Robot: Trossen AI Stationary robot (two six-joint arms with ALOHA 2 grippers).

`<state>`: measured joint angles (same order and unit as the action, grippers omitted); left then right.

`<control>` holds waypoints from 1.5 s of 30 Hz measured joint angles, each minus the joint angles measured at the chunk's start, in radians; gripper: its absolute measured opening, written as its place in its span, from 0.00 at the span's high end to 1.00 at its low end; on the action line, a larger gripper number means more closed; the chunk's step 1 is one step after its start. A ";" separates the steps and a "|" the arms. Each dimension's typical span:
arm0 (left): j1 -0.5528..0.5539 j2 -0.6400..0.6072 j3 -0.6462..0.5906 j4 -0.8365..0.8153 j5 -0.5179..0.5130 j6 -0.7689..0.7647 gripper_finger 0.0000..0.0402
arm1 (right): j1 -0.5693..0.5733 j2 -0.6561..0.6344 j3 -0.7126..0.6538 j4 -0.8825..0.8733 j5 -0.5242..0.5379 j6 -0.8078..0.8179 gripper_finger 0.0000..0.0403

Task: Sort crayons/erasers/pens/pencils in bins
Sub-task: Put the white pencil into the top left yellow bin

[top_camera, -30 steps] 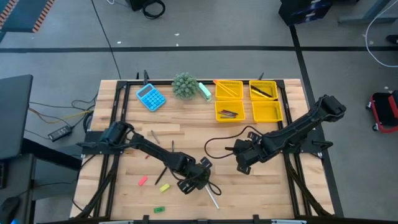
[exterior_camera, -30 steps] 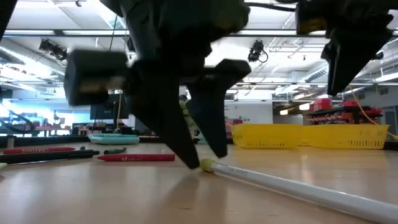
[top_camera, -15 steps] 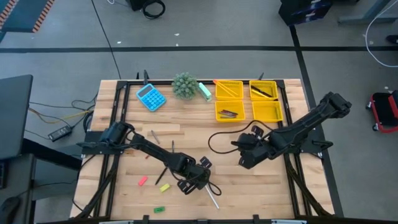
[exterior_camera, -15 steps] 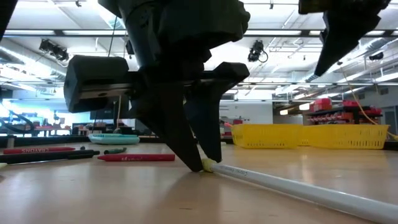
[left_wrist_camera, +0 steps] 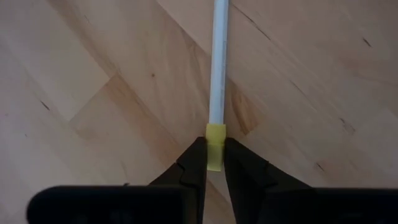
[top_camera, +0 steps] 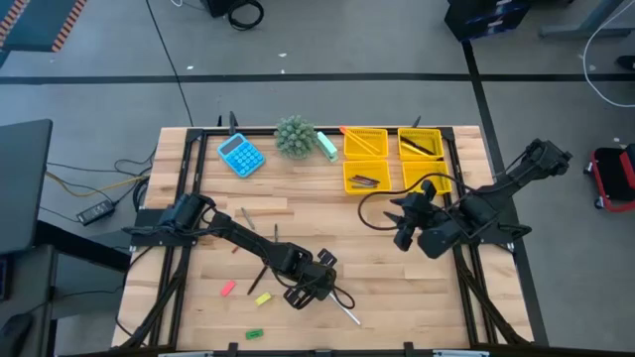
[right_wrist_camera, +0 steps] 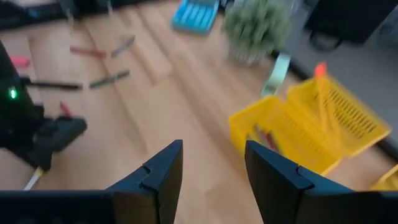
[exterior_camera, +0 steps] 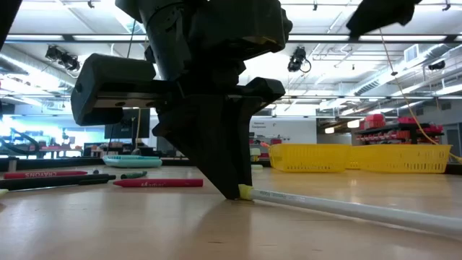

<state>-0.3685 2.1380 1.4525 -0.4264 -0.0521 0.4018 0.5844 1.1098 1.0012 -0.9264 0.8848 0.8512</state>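
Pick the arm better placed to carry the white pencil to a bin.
Left. Its tool is shut on the white pencil at its yellow end, on the table. The right tool hangs open, holding nothing, nearer the bins.

One camera looks straight down on the whole counter (top_camera: pixel 397 297); another sits level at its surface. Both wrist cameras look past their fingers (left_wrist_camera: pixel 194 165), and all four views share the counter.

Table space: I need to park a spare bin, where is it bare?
Bare wood lies between the calculator and the left gripper, and below the bins. Crowded: near-left corner, with erasers and the white pencil.
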 joint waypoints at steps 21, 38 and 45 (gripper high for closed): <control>-0.007 0.000 0.003 -0.014 -0.028 -0.227 0.87 | 0.054 -0.013 0.000 0.009 0.079 -0.020 0.56; -0.094 0.003 0.002 0.000 -0.184 -0.451 0.88 | 0.150 -0.003 -0.042 0.030 0.027 0.037 0.56; -0.115 0.013 0.115 -0.082 -0.203 -0.477 0.90 | 0.165 -0.003 -0.042 0.032 0.027 0.019 0.56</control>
<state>-0.4834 2.1511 1.5679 -0.5079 -0.2549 -0.0751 0.7498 1.1070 0.9588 -0.8944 0.9123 0.8702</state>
